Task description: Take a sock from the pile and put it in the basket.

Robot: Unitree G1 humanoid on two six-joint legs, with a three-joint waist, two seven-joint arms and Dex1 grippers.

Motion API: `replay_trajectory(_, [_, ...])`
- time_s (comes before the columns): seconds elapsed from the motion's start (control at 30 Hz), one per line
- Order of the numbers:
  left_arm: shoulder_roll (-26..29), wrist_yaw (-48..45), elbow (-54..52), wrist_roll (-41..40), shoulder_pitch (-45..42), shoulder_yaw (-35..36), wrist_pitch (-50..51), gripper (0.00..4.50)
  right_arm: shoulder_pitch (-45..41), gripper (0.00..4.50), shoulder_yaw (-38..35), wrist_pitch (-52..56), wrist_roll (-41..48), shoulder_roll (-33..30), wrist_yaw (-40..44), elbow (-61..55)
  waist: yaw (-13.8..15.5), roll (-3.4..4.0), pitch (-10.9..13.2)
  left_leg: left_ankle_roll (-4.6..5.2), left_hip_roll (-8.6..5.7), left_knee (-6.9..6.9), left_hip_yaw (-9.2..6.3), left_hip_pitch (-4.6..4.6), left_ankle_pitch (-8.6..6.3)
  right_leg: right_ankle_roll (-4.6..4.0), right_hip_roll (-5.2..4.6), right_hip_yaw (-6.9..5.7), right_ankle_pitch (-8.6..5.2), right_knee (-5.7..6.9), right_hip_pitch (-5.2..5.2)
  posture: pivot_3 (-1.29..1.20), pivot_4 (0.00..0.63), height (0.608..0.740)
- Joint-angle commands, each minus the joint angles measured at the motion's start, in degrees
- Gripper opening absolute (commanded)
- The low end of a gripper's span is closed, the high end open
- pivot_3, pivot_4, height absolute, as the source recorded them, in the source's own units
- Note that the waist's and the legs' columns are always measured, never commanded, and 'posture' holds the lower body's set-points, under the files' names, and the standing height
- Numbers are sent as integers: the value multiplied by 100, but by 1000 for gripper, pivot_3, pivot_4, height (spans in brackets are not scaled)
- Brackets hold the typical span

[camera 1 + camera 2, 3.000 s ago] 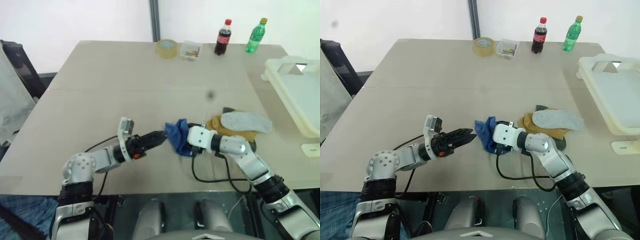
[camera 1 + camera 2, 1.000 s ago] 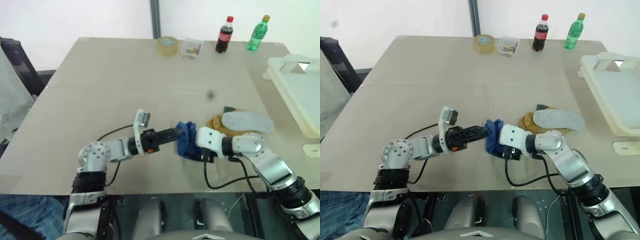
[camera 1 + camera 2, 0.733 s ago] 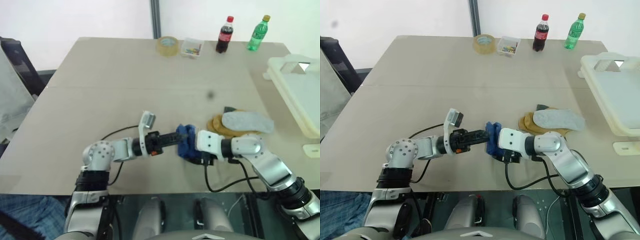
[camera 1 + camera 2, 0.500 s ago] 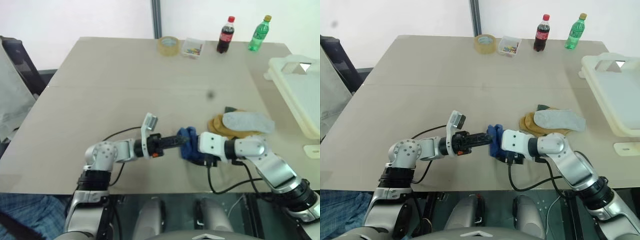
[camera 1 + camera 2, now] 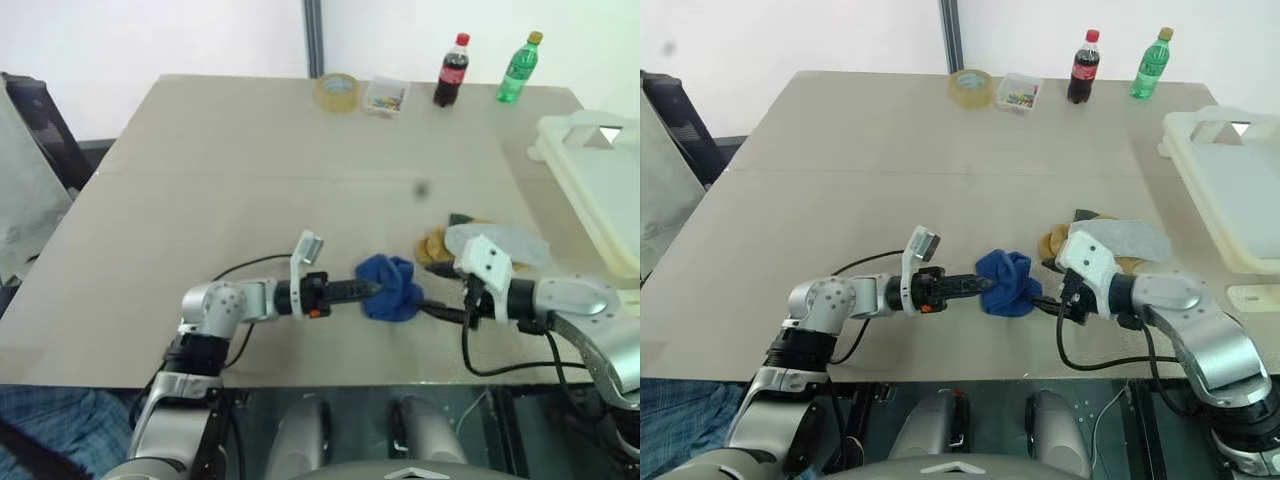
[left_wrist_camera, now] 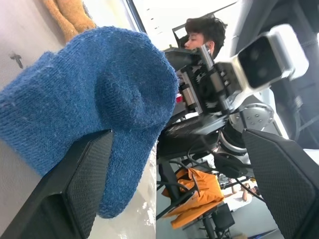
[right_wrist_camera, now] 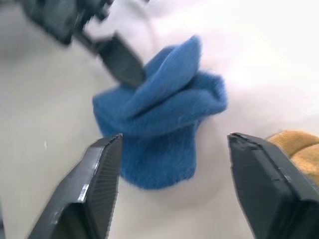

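From the left eye view, the blue sock point(image 5: 391, 288) lies bunched up on the desk point(image 5: 250, 170), near its front edge. The left claw point(image 5: 372, 289) points at the sock from the left, its tips touching the sock. The right claw point(image 5: 428, 303) is just to the right of the sock, apart from it. The pile point(image 5: 480, 246) of yellow and grey socks sits behind the right arm. The basket point(image 5: 590, 180) is at the right edge of the desk, well away from the sock.

In the left wrist view, the left claw is spread wide. One finger point(image 6: 75, 194) is against the sock, but it pinches nothing.

In the right wrist view, the right claw is spread wide too, and the sock lies in front of it.
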Motion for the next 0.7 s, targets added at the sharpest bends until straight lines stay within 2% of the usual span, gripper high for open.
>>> replay_trajectory(0.03, [-55, -251, 104, 133, -107, -156, -135, 4500, -332, 4431, -378, 715, 637, 586, -560, -9, -12, 0, 0, 0, 0, 0, 0, 0, 0, 0, 0, 0, 0, 0, 0, 0, 150, 740])
replay_trajectory(0.23, [-45, -538, 254, 370, -199, -356, -303, 4500, -783, 4431, -514, 1270, 589, 1495, -1729, 729, 8, 0, 0, 1, 0, 2, 0, -3, 0, 0, 1, 0, 1, 2, 0, 0, 150, 740])
replay_trajectory(0.4, [-33, -691, 312, 551, -171, -432, -469, 4500, -389, 4431, -432, 1924, 664, 1343, -1973, 878, 68, 1, -1, 1, -2, 1, -1, -5, 0, 0, 1, 0, 1, 1, 0, 0, 150, 740])
replay_trajectory(0.6, [-49, -777, 356, 692, -90, -454, -606, 4500, -157, 4431, -797, 2625, 1240, 1428, -1927, 780, 75, 4, -9, 2, 2, 2, 0, 4, -1, -1, 3, 1, 0, 3, 4, 0, 150, 740])
replay_trajectory(0.7, [-73, -793, 363, 731, -80, -443, -636, 4500, -83, 3616, -775, 2961, 1610, 1370, -1770, 540, 78, 5, -12, 2, 4, 3, -3, 5, -1, -1, 5, 0, 0, 4, 6, 0, 150, 740])
